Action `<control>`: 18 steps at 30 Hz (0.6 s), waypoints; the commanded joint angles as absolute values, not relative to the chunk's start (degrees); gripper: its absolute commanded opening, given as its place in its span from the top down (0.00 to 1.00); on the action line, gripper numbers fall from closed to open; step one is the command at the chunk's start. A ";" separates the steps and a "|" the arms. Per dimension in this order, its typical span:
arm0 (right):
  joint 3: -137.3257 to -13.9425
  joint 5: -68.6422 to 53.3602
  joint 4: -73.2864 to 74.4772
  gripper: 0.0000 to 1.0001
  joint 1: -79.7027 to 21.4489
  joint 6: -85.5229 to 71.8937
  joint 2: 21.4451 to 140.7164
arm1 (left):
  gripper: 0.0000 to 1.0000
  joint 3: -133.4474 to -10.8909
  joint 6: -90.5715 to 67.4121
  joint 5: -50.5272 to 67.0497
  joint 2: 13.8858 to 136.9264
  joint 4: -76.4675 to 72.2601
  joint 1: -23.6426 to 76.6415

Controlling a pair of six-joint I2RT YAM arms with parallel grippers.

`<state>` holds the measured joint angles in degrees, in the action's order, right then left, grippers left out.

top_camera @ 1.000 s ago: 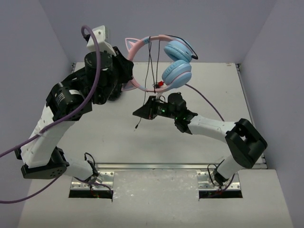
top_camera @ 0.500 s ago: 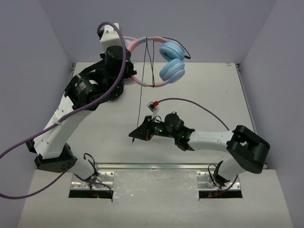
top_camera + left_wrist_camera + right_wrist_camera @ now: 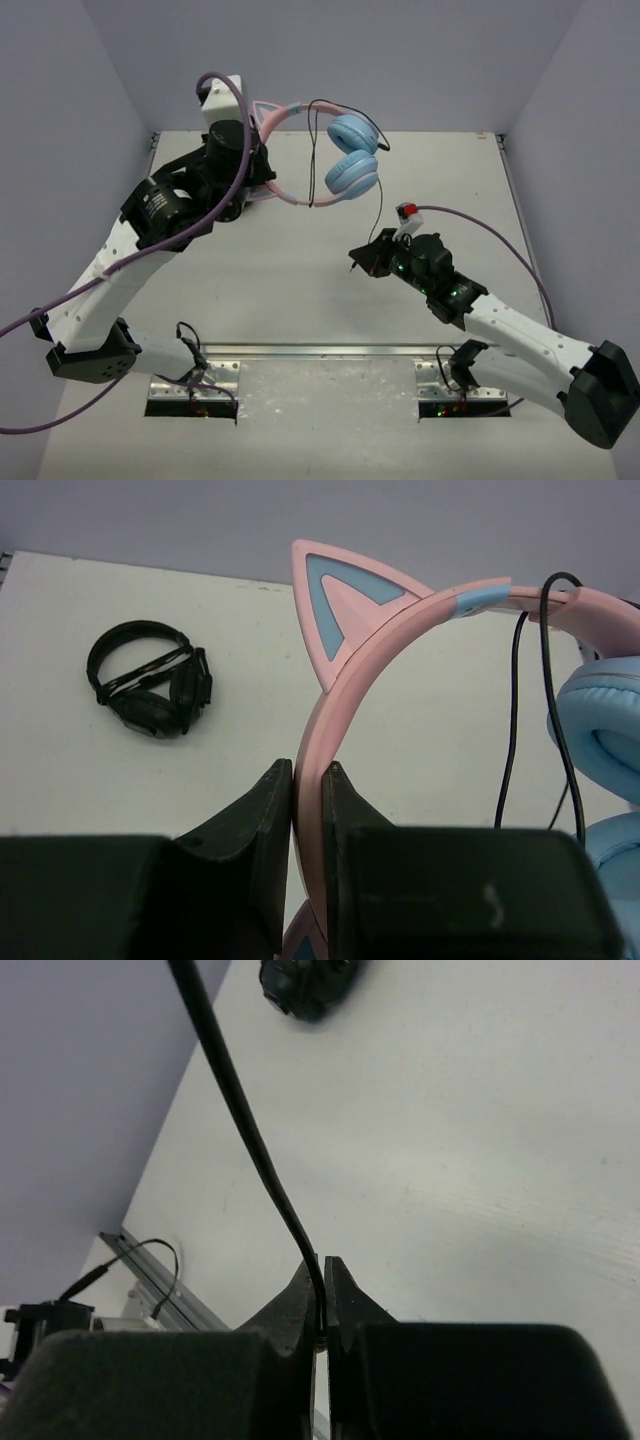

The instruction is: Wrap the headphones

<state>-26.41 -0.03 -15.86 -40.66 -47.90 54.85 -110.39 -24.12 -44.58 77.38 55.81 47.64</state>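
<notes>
Your right pincer (image 3: pixel 320 1265), just right of the tabletop (image 3: pixel 280 290) centre, is clamped on the thin black cable (image 3: pixel 240 1110). Your left pincer (image 3: pixel 308 770) is clamped on the pink headband (image 3: pixel 400 620), holding the headphones (image 3: pixel 345 170) aloft over the far edge.

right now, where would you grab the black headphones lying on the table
The black headphones lie flat on the table, ear cups folded inside the band. Best bet is the bare arc of the headband, taken straight down from above with fingers astride it: it is thin, while the cups look too bulky.
</notes>
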 commanded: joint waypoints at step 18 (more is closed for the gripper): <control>-30.30 -5.64 -7.48 0.99 -44.55 -43.69 58.00 | 1.00 -117.25 -33.40 -45.17 76.73 40.97 47.37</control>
